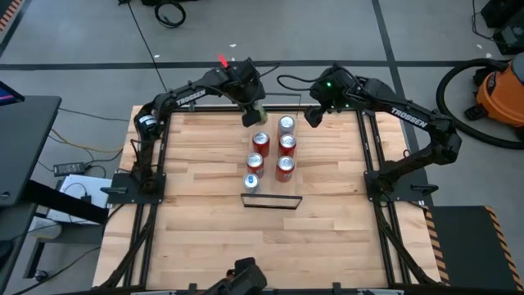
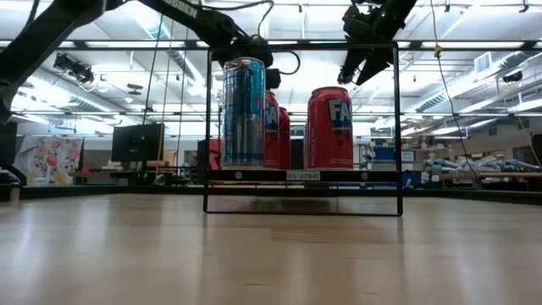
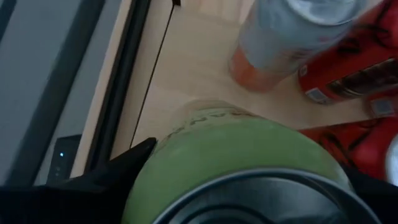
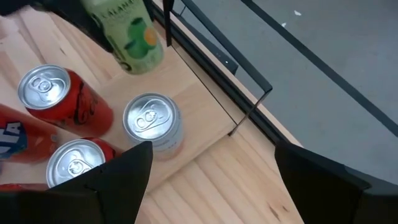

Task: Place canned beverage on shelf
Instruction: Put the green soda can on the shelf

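A pale green can is in my left gripper over the far left corner of the shelf, a narrow light-wood board with black wire rails at its short ends. Several cans stand on the shelf in two rows: a silver-topped one at the far end, red ones in front of it and a blue and silver one at the near end. My right gripper is open and empty above the table, just right of the shelf's far end. My left gripper pinches the green can between its two fingers, on the can's side wall just below the top rim. The fingers come from above, slanting down. The can hangs below them, slightly tilted; whether its base touches the board, I cannot tell.
The far wire rail stands close behind the green can, and the near rail frames the cans in the low view. The butcher-block tabletop lies bare to the left, right and near side of the shelf. A black frame edges the table.
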### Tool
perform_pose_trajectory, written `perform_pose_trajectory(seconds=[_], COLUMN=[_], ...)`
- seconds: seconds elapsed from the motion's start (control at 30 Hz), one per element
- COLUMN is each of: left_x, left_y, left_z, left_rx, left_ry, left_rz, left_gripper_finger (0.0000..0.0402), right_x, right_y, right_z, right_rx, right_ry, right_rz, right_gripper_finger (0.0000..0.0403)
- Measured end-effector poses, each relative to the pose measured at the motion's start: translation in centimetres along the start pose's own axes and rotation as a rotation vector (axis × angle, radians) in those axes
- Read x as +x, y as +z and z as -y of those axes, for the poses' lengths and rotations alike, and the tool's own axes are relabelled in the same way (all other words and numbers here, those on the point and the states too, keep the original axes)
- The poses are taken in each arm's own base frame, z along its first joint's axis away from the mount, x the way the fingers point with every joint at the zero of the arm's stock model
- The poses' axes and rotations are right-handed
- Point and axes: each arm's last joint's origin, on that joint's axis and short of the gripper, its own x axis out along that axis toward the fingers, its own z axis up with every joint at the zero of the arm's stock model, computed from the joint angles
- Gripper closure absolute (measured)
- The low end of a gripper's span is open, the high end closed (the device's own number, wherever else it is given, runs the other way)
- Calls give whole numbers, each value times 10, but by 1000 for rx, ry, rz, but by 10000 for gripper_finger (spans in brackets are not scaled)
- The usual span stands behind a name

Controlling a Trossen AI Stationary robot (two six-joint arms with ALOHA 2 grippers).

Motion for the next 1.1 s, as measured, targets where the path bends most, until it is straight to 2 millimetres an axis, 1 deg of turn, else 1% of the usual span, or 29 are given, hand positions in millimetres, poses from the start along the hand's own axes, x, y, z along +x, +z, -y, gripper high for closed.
perform_pose_trajectory(seconds=[0.3,0.47,0.8,1.1], left_x=[26,33,41,40], left_y=[1,2,-1,-2], left_z=[-1,3,4,4], left_rx=[-11,4,19,48], left_ry=[-12,-13,-6,-14], left_rz=[-4,-17,-47,-62], left_gripper_finger=[88,88,84,82], right_x=[0,0,0,0], right_y=[0,0,1,1], right_z=[-4,-4,-4,-4], right_rx=[9,26,31,30], right_ry=[7,7,9,11], right_rz=[1,2,14,14], right_gripper_finger=[54,54,54,54])
